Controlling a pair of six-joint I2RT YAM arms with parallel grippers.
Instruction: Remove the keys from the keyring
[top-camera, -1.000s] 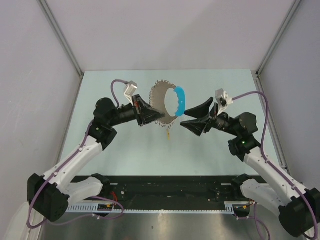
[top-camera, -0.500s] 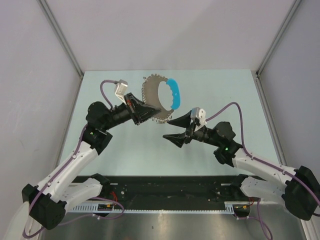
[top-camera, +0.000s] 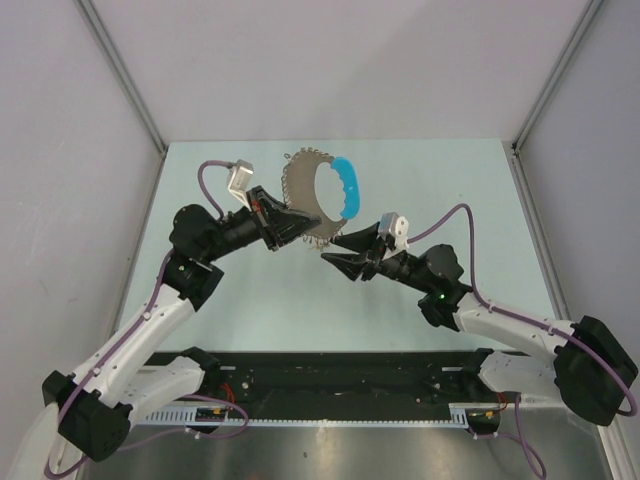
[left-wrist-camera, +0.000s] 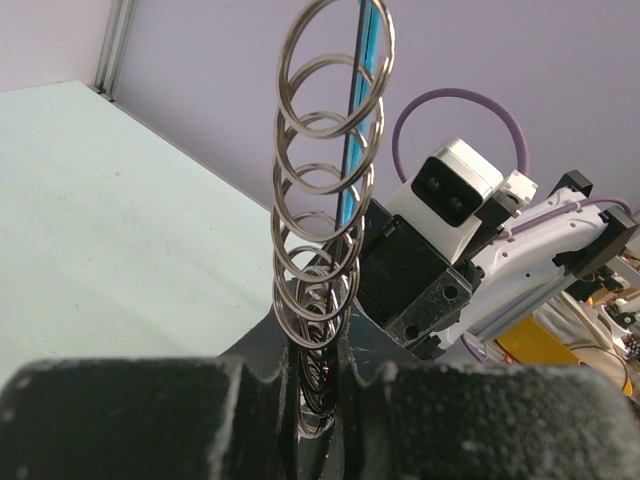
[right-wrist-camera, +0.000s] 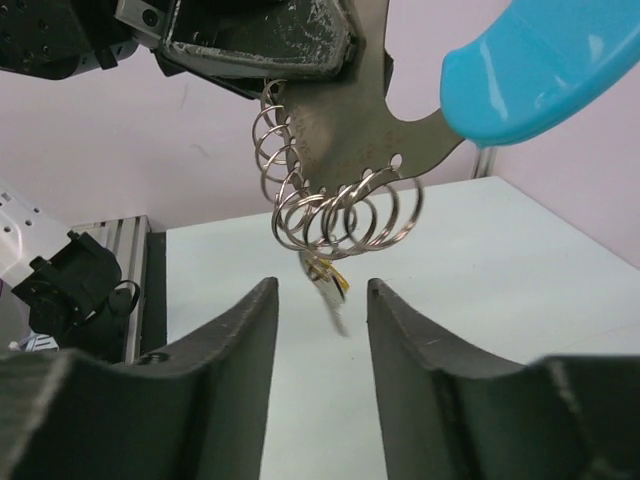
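My left gripper (top-camera: 300, 228) is shut on the keyring (top-camera: 297, 195), a flat silvery loop held upright above the table. It has a bright blue piece (top-camera: 347, 187) on its right side. Many small silvery rings (left-wrist-camera: 325, 200) hang along its edge, and some are pinched between my left fingers (left-wrist-camera: 322, 365). In the right wrist view the rings (right-wrist-camera: 340, 215) hang from the metal plate (right-wrist-camera: 350, 130), and one small key (right-wrist-camera: 332, 288) with a brass-coloured bit dangles below them. My right gripper (right-wrist-camera: 320, 290) is open, and the key hangs between its fingertips without touching them. In the top view the right gripper (top-camera: 336, 251) sits just below the loop.
The pale green table (top-camera: 420, 180) is walled by grey panels at the back and both sides. The right wrist camera housing (left-wrist-camera: 455, 190) and its purple cable (left-wrist-camera: 450, 100) are close behind the rings. A black rail (top-camera: 330, 365) runs along the near edge.
My left gripper carried the keyring a little left and up, then held still. My right gripper swung left toward it, and its open fingers now sit on either side of the dangling key.
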